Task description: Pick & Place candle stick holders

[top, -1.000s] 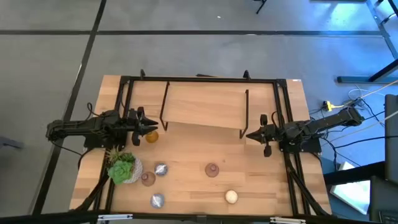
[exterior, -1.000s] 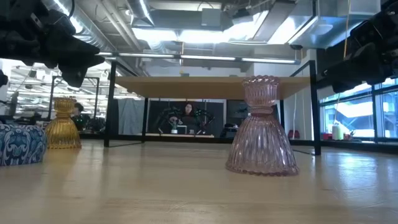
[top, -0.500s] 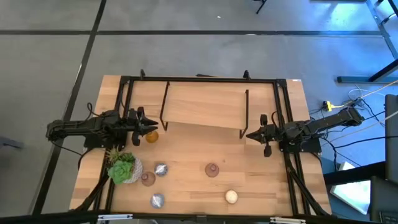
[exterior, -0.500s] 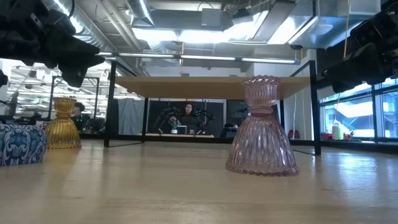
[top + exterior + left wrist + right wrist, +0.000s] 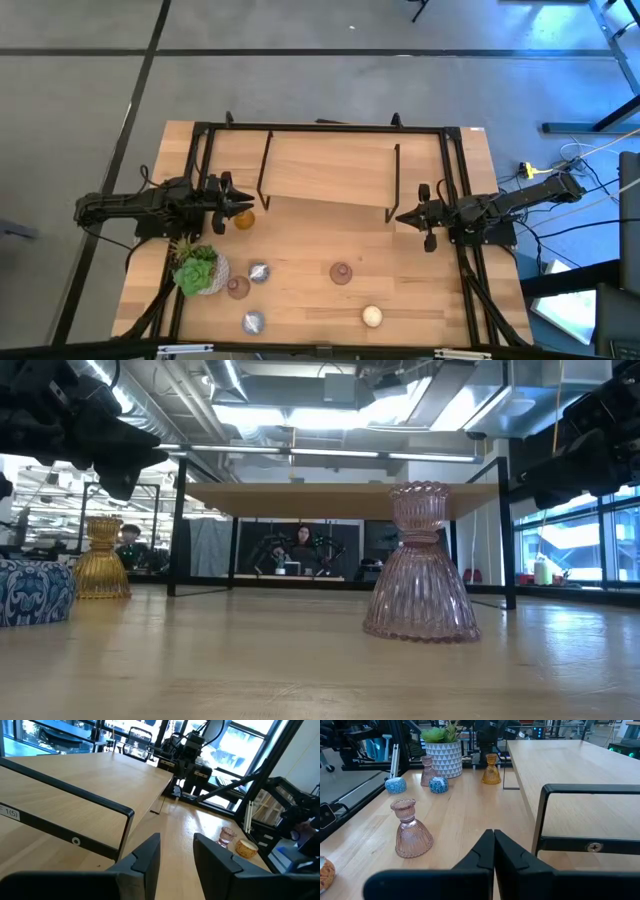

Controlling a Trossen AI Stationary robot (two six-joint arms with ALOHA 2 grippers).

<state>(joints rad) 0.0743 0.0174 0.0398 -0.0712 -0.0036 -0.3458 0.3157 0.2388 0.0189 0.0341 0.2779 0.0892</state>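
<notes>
The light wooden counter (image 5: 300,290) carries a raised wooden shelf on a black metal frame (image 5: 325,170) across its back half. At the counter's left side the left end effector (image 5: 238,207) hangs above the surface with its two dark fingers (image 5: 145,857) spread a little apart, a clear gap between them, holding nothing. At the right side the right end effector (image 5: 403,215) also hangs free, its fingers (image 5: 485,847) pressed together and empty.

A green succulent in a pale patterned pot (image 5: 198,271) stands near the front left corner. Just beside it is a pink ribbed vase-shaped glass holder (image 5: 238,288); a second pink ribbed holder (image 5: 341,272) stands upright near the front middle. The amber glass holder (image 5: 243,220) sits just beside the left end effector's tips, not touching them. Two silvery-blue round holders (image 5: 259,271) (image 5: 252,321) lie front left, and a cream-white round holder (image 5: 371,316) rests at the front, right of centre.
</notes>
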